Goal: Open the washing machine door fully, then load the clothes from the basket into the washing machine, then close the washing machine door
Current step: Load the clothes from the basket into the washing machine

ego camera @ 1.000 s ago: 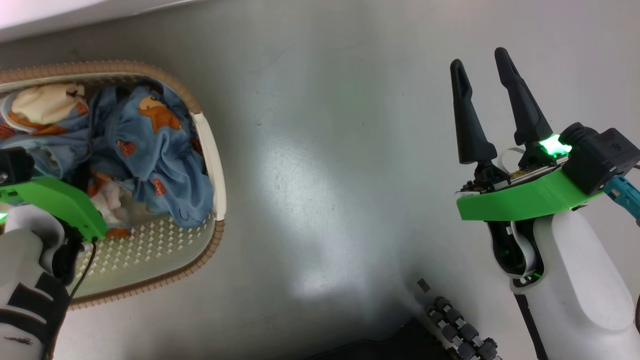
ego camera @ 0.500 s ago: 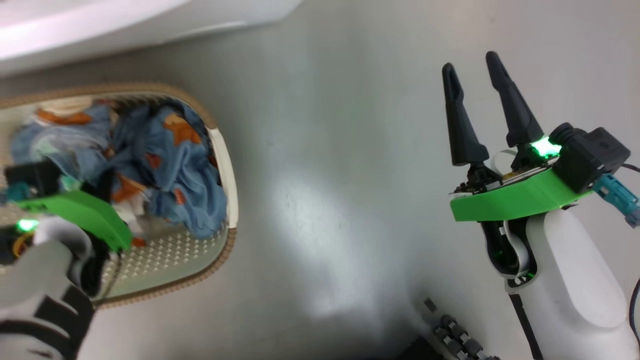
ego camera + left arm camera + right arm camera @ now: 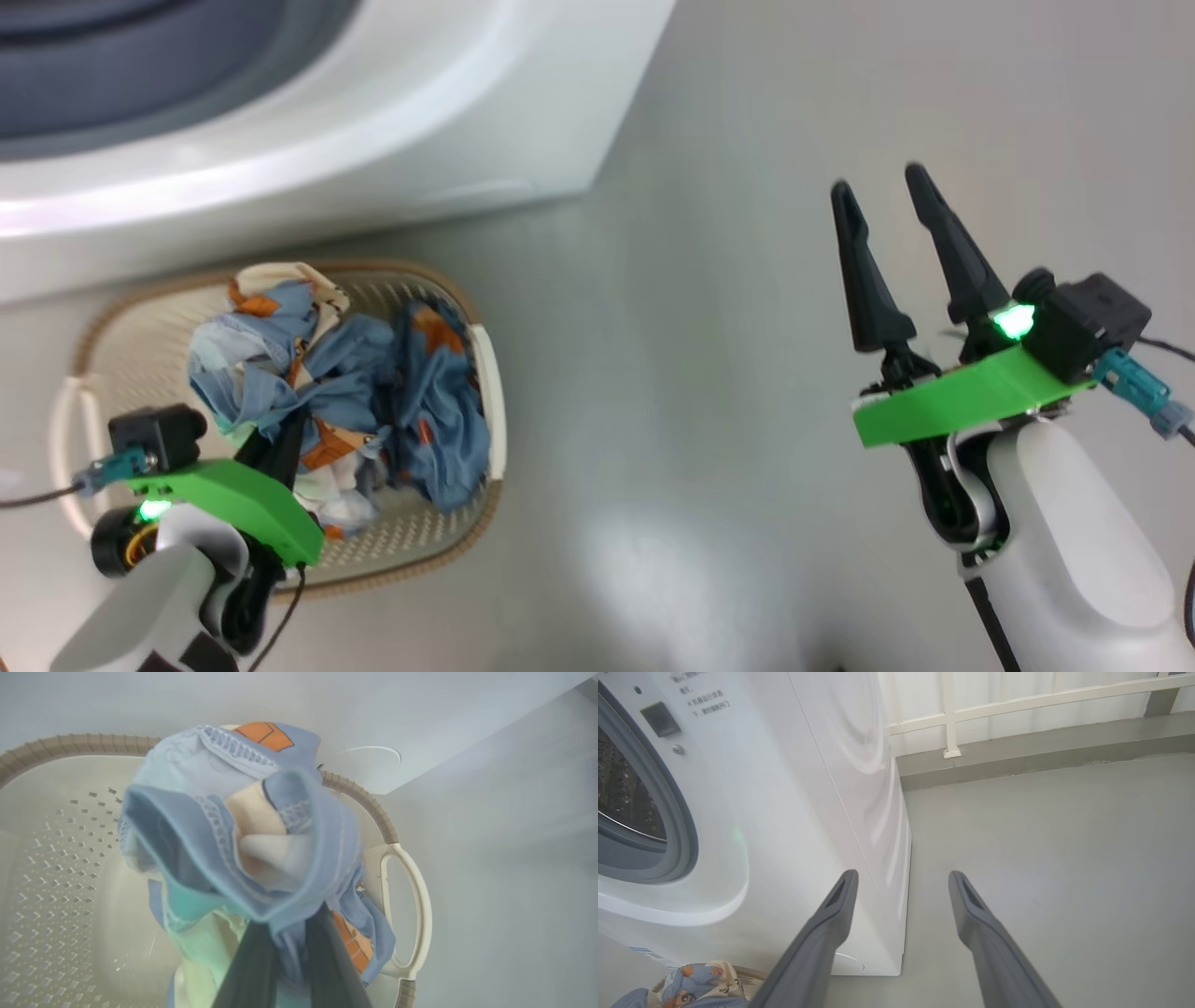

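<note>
The clothes [image 3: 373, 392], light blue with orange bears, lie bunched in the cream basket [image 3: 492, 392] on the floor in front of the white washing machine [image 3: 420, 121]. My left gripper [image 3: 291, 431] reaches in from the near side and is shut on the clothes. The left wrist view shows a bundle of the clothes [image 3: 243, 826] pinched in my left gripper [image 3: 286, 933] above the basket [image 3: 369, 807]. My right gripper [image 3: 878, 187] hovers open and empty over the floor to the right. The washing machine door is out of view.
In the right wrist view, my open right gripper [image 3: 902, 877] points past the washing machine [image 3: 808, 788], whose grey gasket [image 3: 679, 826] and steel drum [image 3: 621, 793] are uncovered. A white railing [image 3: 1017, 700] and a low ledge run behind. Bare grey floor [image 3: 709, 392] lies between the arms.
The head camera has tilted up, bringing the washing machine into view. My left gripper has closed on the clothes and drawn them up into a bundle. The right gripper stays open.
</note>
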Robot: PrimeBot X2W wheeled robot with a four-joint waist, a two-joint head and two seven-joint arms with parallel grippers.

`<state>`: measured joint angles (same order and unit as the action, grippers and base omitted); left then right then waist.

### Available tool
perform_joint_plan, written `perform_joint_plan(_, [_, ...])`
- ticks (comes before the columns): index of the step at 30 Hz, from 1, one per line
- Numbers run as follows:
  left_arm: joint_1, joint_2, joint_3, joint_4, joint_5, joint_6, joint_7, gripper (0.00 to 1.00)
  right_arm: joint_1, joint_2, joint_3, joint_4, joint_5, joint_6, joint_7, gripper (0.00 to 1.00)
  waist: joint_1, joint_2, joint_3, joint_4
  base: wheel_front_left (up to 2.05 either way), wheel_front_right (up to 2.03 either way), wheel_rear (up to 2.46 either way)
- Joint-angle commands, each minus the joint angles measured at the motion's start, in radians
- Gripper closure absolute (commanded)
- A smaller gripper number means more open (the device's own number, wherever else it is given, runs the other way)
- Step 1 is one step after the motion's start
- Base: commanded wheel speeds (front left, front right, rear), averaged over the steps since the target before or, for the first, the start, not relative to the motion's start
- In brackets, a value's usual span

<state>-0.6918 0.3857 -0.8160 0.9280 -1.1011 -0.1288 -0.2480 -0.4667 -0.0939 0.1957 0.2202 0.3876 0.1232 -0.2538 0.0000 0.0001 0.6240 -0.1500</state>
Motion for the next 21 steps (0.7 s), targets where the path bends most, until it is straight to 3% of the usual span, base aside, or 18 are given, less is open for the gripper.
perform_joint_plan(1, [0.041,0.036,0.052,-0.038,0.000,-0.002,-0.013,1.00,0.042,-0.010,0.015,-0.012,0.015,0.008,-0.008,0.00,0.0000,-0.0001,-0.147,0.072,0.00,0.00,0.00])
perform_joint_plan(21, [0.340,-0.019,0.407,-0.452,0.280,-0.002,-0.014,1.00,0.188,-0.077,-0.003,0.032,0.076,0.008,-0.008,0.00,0.0000,-0.0001,-0.454,0.188,0.00,0.00,0.00])
